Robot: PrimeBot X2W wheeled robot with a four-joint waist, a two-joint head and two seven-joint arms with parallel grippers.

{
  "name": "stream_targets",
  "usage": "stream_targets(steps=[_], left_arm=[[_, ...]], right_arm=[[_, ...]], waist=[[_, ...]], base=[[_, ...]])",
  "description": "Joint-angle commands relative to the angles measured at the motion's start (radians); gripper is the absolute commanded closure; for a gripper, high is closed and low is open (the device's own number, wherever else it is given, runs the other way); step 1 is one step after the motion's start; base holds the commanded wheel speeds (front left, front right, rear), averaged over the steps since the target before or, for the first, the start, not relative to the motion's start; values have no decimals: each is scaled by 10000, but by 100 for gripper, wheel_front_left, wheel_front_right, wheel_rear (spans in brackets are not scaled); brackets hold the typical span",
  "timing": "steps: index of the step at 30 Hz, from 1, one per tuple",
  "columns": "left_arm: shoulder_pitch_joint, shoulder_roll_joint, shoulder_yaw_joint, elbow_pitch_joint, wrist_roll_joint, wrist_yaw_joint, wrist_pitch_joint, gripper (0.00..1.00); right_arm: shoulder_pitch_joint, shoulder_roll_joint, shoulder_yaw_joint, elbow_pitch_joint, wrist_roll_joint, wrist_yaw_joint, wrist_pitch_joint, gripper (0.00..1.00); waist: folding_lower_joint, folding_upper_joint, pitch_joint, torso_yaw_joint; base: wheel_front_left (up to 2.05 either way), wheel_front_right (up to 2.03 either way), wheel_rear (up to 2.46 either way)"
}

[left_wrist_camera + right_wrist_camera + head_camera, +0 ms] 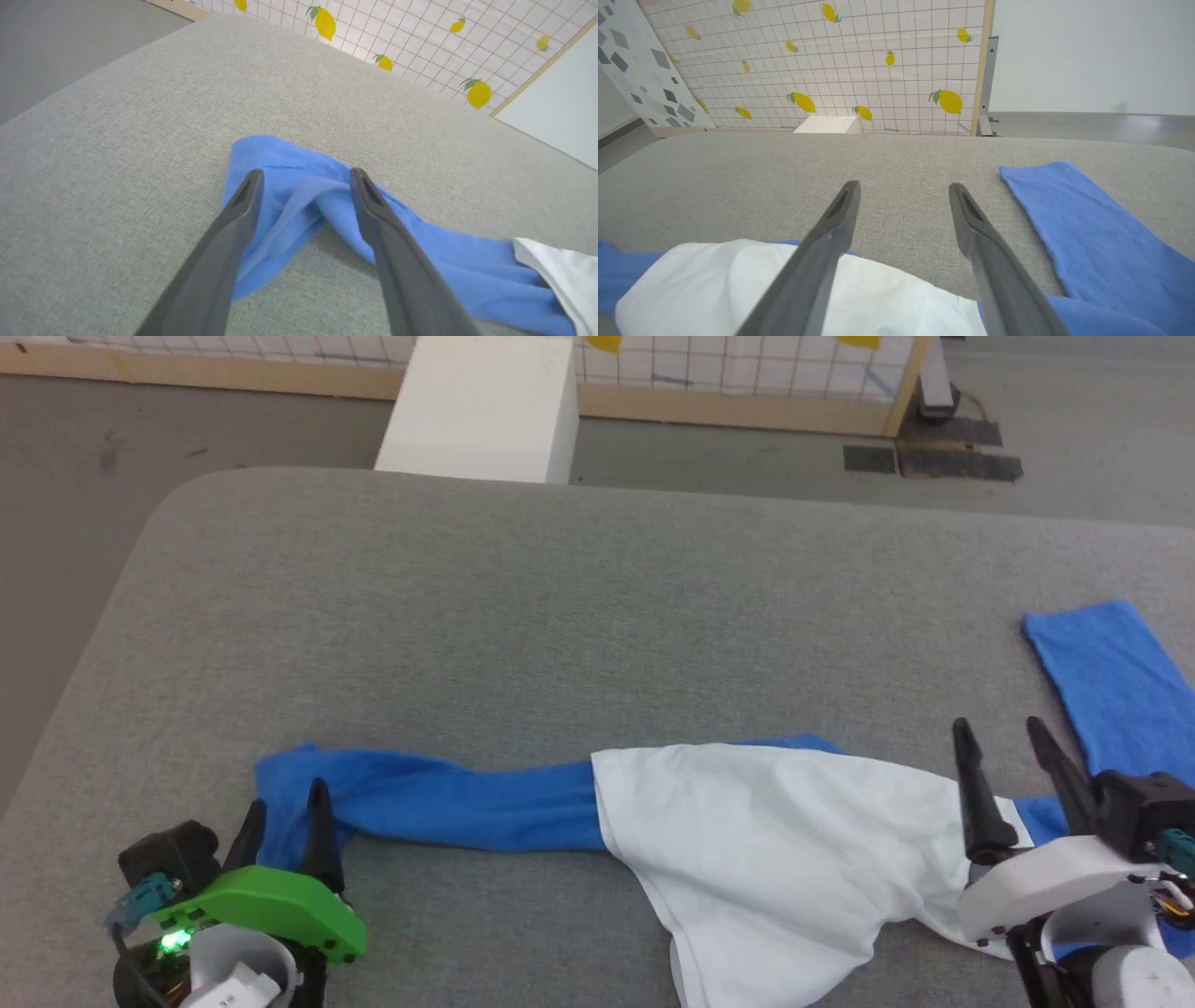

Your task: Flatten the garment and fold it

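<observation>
The garment (775,840) lies crumpled along the near edge of the grey table (560,607): white body in the middle, one blue sleeve (429,798) bunched toward the left, the other blue sleeve (1111,681) stretched flat at the right. My left gripper (288,810) hovers open over the end of the bunched sleeve (303,186), fingers straddling a raised fold and holding nothing. My right gripper (1004,733) stands open above the white body's right edge (738,275), with the flat sleeve (1092,233) just to its right.
A white box (485,406) stands on the floor beyond the table's far edge. Behind it runs a lemon-patterned grid panel (831,60) with a wooden frame. The table's far half is bare grey fabric except at the right, where the blue sleeve reaches into it.
</observation>
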Motion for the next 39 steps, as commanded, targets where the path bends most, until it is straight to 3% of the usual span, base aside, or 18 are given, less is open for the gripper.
stream_targets(steps=[1, 7, 13, 18, 19, 20, 23, 32, 39], left_arm=[[101, -54, -91, -82, 54, -87, -276, 0], [118, -284, -816, -252, 499, -215, -1728, 0], [-199, -368, -1339, -293, 1209, -114, -2783, 0], [-548, -424, -1454, -178, 1449, -94, -2949, 0], [-612, -439, -1472, -187, 1460, -81, -2957, 0], [-654, -450, -1473, -225, 1477, -66, -2959, 0], [-714, -483, -1475, -329, 1444, -33, -2963, 0], [-585, -510, -1329, -212, 1333, 72, -2966, 0], [-558, -513, -1211, -130, 1361, 11, -2967, 0]], right_arm=[[50, 1, 137, -109, -85, -15, 82, 0], [14, -20, 1558, -171, -282, -15, 1201, 0], [-405, -343, 2793, 191, -488, -15, 3832, 0], [-1002, -294, 2890, 315, -1016, -15, 5751, 0], [-1127, -327, 2894, 372, -1195, -15, 6133, 23], [-1205, -339, 2881, 430, -1307, -15, 6437, 52], [-1465, -420, 2986, 423, -1451, -15, 6984, 100], [-783, -278, 2220, -650, -967, -15, 6610, 100], [1306, -12, -149, -2490, -348, -15, 6331, 100]], waist=[[0, 0, -228, 227], [0, 0, -341, 428], [0, 0, -248, 654], [0, 0, -45, 806], [0, 0, 2, 835], [0, 0, 37, 857], [0, 0, 160, 914], [0, 0, 32, 488], [0, 0, -156, -222]], base=[[0, 0, 0], [0, 0, 0], [0, 0, 0], [0, 0, 0], [0, 0, 0], [0, 0, 0], [0, 0, 0], [0, 0, 0], [0, 0, 0]])
